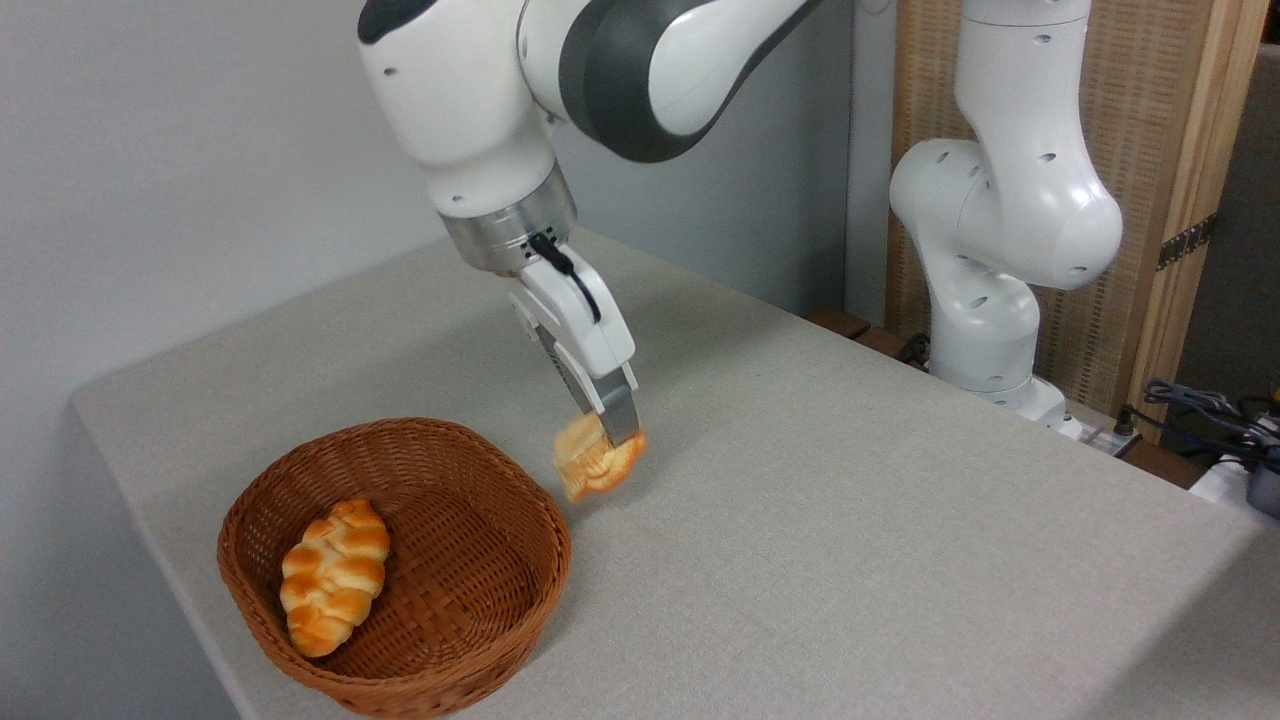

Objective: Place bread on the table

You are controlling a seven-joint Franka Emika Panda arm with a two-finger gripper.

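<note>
Just beside the basket (400, 560), bread (597, 462) tilted on edge, jaws opening to release it, above the table (850, 520)

We are seeing the bread (598, 466) blurring, its top hiding behind the gripper's (612, 432) near finger.

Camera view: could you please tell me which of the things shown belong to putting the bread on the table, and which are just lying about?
Part of the job:
- bun, at the opening tool, outside the basket
- table, where it goes

Just lying about:
- braided loaf, inside the wicker basket
- cables at the far right
</note>
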